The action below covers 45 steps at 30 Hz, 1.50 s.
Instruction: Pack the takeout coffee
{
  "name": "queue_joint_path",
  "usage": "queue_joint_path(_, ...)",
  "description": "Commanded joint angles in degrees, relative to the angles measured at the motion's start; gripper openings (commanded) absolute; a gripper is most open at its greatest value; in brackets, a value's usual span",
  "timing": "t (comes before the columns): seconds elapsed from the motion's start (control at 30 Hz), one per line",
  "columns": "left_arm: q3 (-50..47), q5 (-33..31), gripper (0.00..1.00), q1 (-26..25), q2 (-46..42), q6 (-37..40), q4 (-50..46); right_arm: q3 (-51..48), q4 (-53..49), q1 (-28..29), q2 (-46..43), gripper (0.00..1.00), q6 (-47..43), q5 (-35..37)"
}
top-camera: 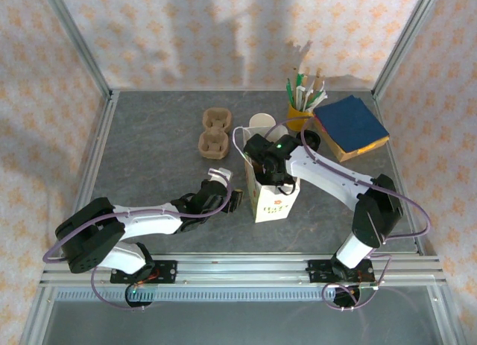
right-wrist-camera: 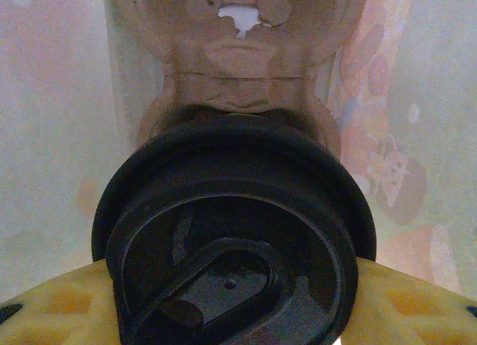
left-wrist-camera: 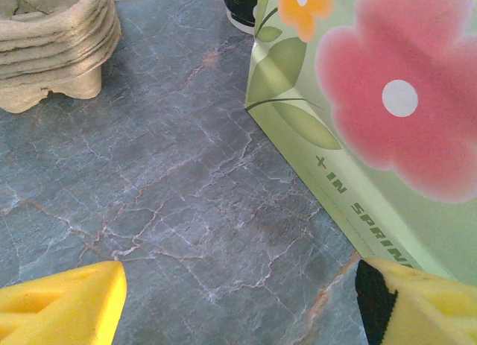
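Note:
The takeout coffee's round black lid (right-wrist-camera: 235, 241) sits between my right gripper's (right-wrist-camera: 235, 319) yellow fingers (right-wrist-camera: 45, 308), which are shut on the cup; its pale wall is hidden under the lid. The cup hangs inside the flowered paper bag (top-camera: 273, 203), just above a brown pulp cup carrier (right-wrist-camera: 246, 77) at the bag's bottom. In the top view my right gripper (top-camera: 273, 170) reaches down into the bag's open mouth. My left gripper (top-camera: 232, 201) is low on the table, beside the bag's left wall (left-wrist-camera: 373, 99), open with bare table between its fingers (left-wrist-camera: 59, 304).
A stack of pulp carriers (top-camera: 215, 133) lies behind the bag on the left. White cups (top-camera: 262, 123), a yellow cup of sticks and straws (top-camera: 302, 106) and a blue napkin pile (top-camera: 350, 125) stand at the back right. Metal frame rails border the table.

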Motion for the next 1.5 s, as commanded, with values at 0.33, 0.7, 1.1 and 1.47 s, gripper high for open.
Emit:
queue_joint_path(0.33, 1.26, -1.41, 0.82, -0.63, 0.92, -0.81, -0.38, -4.17, 3.52, -0.36, 2.95, 0.48, -0.89, -1.32)
queue_joint_path(0.7, 0.61, -1.65, 0.82, -0.63, 0.3, -1.16, -0.33, -6.13, 5.03, -1.13, 4.0, 0.48, -1.62, -2.8)
queue_joint_path(1.1, 0.67, -1.78, 0.82, -0.63, 0.56, -0.9, -0.18, -4.33, 4.14, -1.19, 3.86, 0.49, -1.52, -2.42)
queue_joint_path(1.47, 1.1, -1.87, 0.82, -0.63, 0.48, -0.81, -0.38, -3.0, 3.83, -1.14, 3.5, 0.52, -1.43, -1.98)
